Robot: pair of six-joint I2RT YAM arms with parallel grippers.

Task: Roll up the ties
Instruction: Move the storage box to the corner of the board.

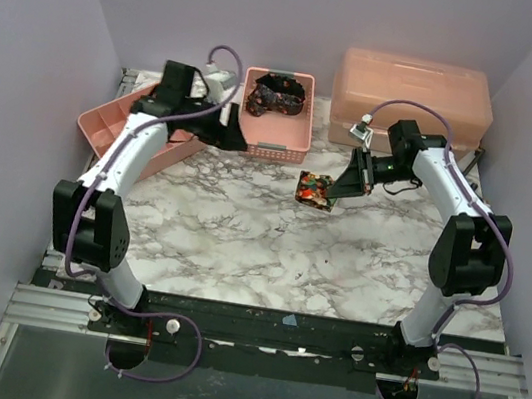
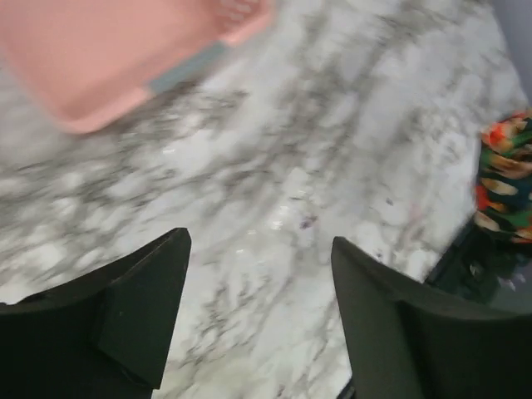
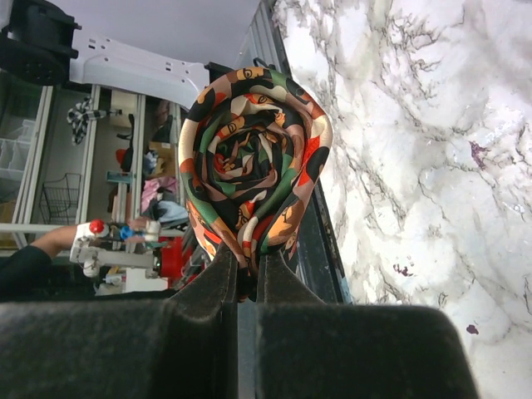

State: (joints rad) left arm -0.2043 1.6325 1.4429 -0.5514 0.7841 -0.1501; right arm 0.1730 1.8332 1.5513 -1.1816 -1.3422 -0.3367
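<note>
A tie rolled into a tight coil, printed red, orange and green (image 3: 253,154), hangs well above the marble with my right gripper (image 3: 249,259) shut on its outer edge. From above, that rolled tie (image 1: 314,189) hangs over mid-table, the right gripper (image 1: 332,190) beside it. A second, darker tie (image 1: 274,96) lies bunched in the pink basket (image 1: 272,146). My left gripper (image 1: 235,140) hovers at the basket's front left corner. In the left wrist view its fingers (image 2: 150,291) stand wide apart over bare marble, the gripper (image 2: 260,241) open. The rolled tie (image 2: 505,179) shows at the right edge.
A pink tray (image 1: 115,127) lies at the back left beside the left arm. A pink lidded box (image 1: 415,92) stands at the back right. The basket's corner (image 2: 125,66) fills the top left of the left wrist view. Purple walls close in three sides.
</note>
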